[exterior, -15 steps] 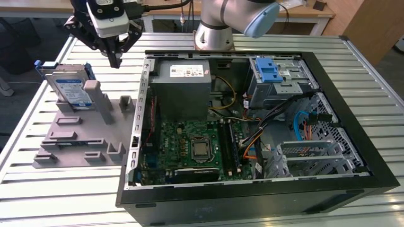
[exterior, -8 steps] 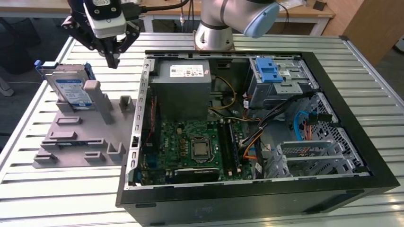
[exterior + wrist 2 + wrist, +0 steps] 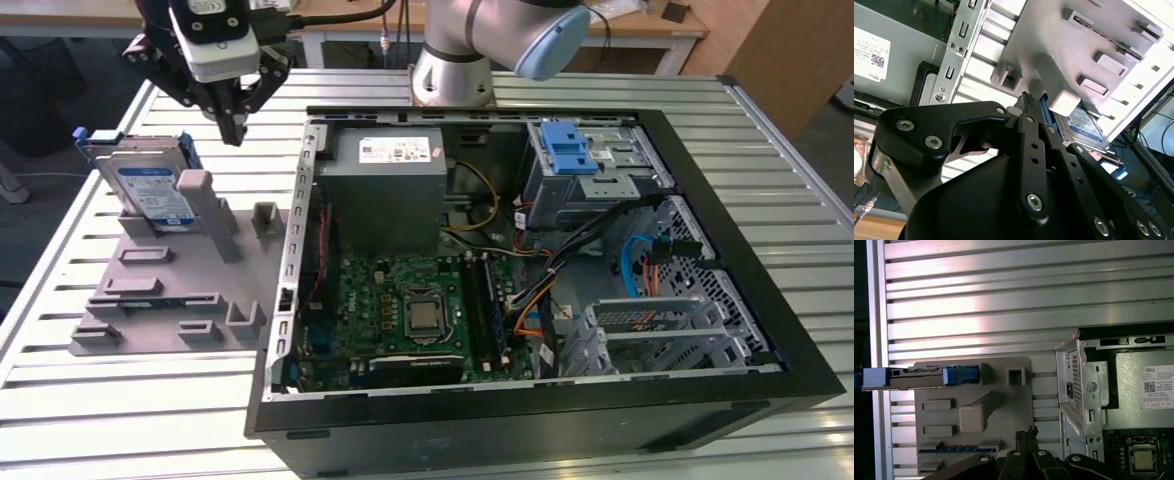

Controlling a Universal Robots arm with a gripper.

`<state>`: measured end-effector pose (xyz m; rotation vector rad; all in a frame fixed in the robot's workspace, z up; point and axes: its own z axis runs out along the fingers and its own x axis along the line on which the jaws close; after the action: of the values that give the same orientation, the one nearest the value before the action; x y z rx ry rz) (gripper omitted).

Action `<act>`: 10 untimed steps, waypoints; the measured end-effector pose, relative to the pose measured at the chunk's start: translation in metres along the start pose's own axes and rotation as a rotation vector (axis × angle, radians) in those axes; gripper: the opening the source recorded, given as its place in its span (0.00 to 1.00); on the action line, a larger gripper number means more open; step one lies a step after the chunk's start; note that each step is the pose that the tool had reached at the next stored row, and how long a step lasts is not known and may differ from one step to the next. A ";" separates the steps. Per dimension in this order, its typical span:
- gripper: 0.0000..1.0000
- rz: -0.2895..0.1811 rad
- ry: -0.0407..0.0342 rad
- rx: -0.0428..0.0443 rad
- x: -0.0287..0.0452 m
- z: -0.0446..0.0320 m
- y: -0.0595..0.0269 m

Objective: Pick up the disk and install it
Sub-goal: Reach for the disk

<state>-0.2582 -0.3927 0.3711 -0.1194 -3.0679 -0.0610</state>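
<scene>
At the exterior view's left the disk (image 3: 144,185) stands on edge in a grey holder (image 3: 160,300). Just right of it and higher hangs the gripper (image 3: 235,128), closed up and holding nothing. A good grasp likely needs it spread and squared to the disk's thin sides, clear of the post (image 3: 198,195). That post hides part of the disk; rightward, in the case (image 3: 534,410), the cage's (image 3: 627,160) slot is hard to make out

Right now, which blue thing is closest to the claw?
The blue-framed disk standing on the grey holder; the blue latch sits farther, inside the computer case.
</scene>
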 end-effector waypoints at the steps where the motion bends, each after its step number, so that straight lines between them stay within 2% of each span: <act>1: 0.11 0.000 0.0009 0.0001 0.0006 0.0001 0.0000; 10: 0.11 0.000 0.0088 0.0007 0.0071 0.0016 -0.0004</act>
<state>-0.2653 -0.3925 0.3700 -0.1194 -3.0591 -0.0603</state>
